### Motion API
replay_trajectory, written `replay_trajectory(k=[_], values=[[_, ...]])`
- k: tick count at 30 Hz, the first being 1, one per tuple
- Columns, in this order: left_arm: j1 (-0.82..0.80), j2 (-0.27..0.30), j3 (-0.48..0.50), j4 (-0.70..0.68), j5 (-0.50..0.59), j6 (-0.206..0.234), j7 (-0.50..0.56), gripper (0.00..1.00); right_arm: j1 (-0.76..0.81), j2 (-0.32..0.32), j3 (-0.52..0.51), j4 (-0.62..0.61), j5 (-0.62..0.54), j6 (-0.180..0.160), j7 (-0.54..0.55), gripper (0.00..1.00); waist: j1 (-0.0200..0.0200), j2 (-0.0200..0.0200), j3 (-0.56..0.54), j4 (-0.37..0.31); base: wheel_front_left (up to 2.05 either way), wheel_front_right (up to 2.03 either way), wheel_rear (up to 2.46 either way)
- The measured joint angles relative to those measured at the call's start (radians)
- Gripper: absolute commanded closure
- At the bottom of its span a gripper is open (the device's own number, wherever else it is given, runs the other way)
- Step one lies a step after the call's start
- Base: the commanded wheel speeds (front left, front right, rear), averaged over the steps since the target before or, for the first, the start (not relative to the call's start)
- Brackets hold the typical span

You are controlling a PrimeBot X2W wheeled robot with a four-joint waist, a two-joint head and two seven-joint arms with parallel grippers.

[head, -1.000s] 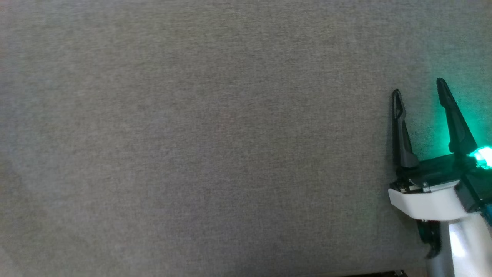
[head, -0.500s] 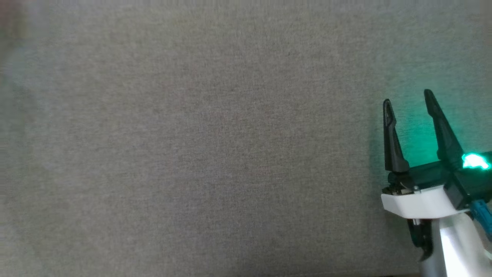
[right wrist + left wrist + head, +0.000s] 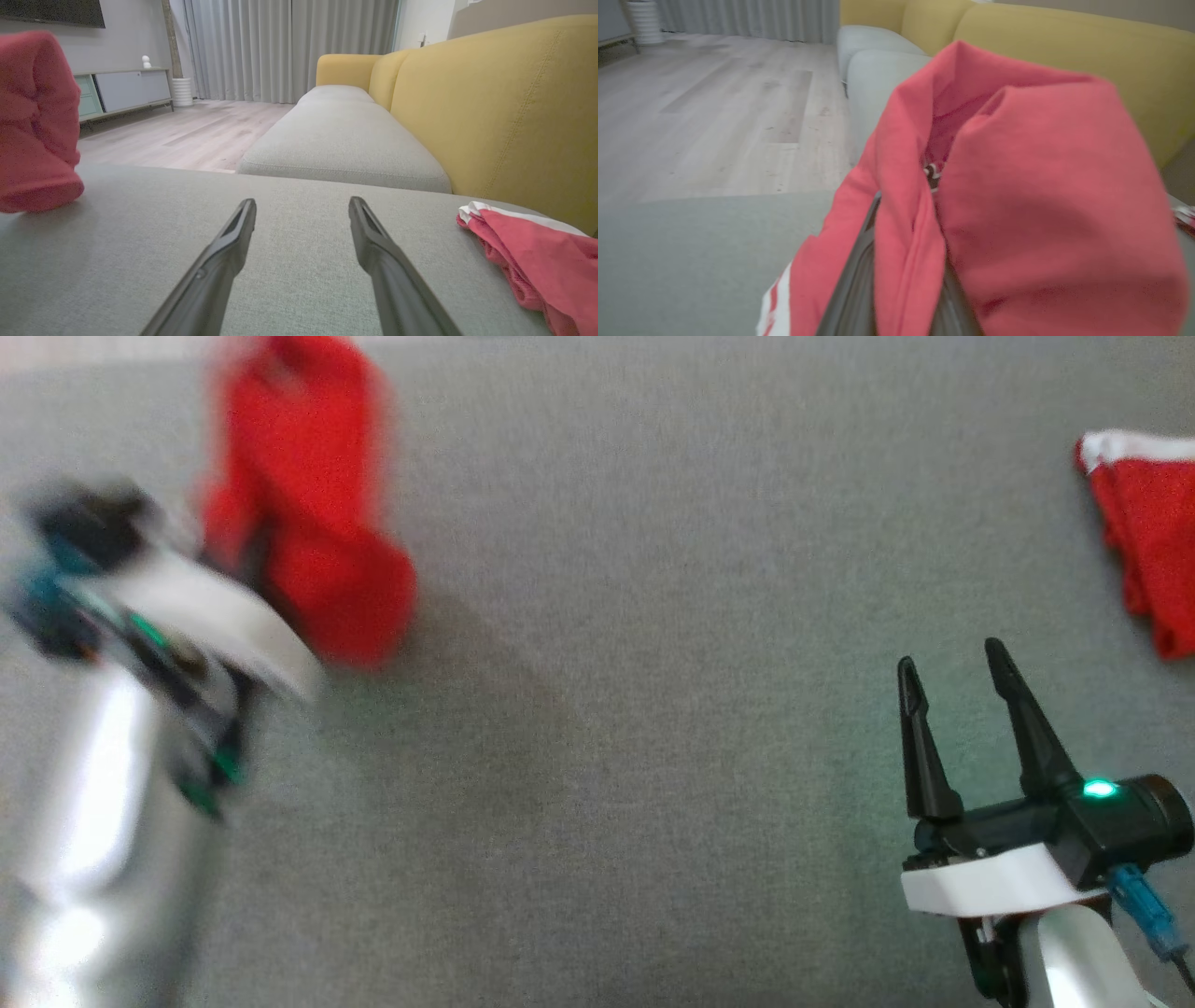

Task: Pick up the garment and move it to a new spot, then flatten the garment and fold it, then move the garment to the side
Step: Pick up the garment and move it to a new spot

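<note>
fingers of the left gripper (image 3: pixel 906 242) are clamped together on a fold of the red garment (image 3: pixel 308 504), which bunches over them and hangs with its long axis running down toward the grey cushion (image 3: pixel 653 616); whether its lower end touches the cushion is unclear. the right gripper (image 3: pixel 949 658) stands empty, fingers apart, well off to the bundle's right. a second red piece (image 3: pixel 1144 532) lies beyond that claw. bare cushion between the two arms looks like the likely landing spot, nearer the left arm.
</note>
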Motion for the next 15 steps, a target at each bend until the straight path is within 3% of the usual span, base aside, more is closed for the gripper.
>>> replay_trajectory(k=[5,8,15], values=[[0.285,-0.043,-0.117,-0.281,0.029,0.088,0.065,1.0,0.005,0.001,0.01,0.009,0.008,0.0,0.0,0.0,0.0,0.0,-0.08,0.007,0.0,0.0,0.0],[0.409,-0.066,-0.18,-0.379,0.034,0.109,0.088,1.0,0.01,0.001,0.011,0.014,0.019,0.0,0.0,0.0,0.0001,0.0,-0.109,0.009,0.0,0.0,0.0],[0.483,-0.175,-0.359,-0.384,0.058,0.114,0.115,1.0,0.039,0.001,0.046,0.043,0.035,0.0,0.0,0.0,0.0004,0.0,-0.129,0.0,0.0,0.0,0.0]])
